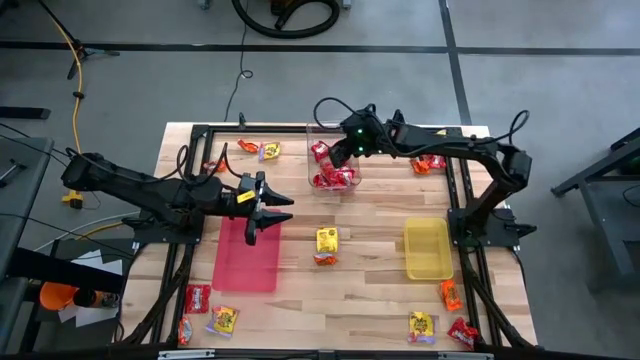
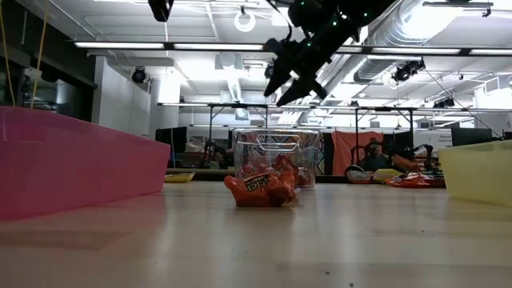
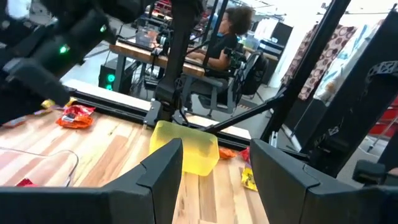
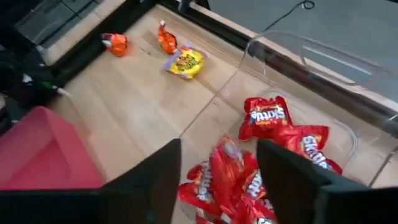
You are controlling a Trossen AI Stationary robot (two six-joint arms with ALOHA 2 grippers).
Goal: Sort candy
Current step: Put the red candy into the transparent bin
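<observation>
Nearest the low camera: pink tray (image 2: 76, 164) wall, then a clump of orange candy (image 2: 260, 189) in front of the clear tub (image 2: 276, 156).

Right pincer (image 4: 219, 171) hangs over the tub, fingers half open, nothing held. Left pincer (image 1: 268, 207) sits above the far end of the pink tray, also partly open and empty.

Candy is all over: red packets piled in the tub (image 1: 333, 176), a yellow and an orange one mid-worktop (image 1: 326, 243) between the pink tray and the yellow tray (image 1: 427, 249), more strewn along the far edge (image 1: 258, 149) and the near edge (image 1: 210, 320) of the worktop (image 1: 370, 300).

Risks:
- Red packets overlap in the tub; a wide grab likely lifts two or more, or pinches a wrapper corner and drops it.
- Fingers could clip the tub wall going in and shove or tip the tub.
- Crinkly wrappers probably slide under the pads.
- Packets close to the frame rails may be awkward to reach.

Writing: red packets read "Skittles" (image 4: 268, 115). Print on the others is illegible.
</observation>
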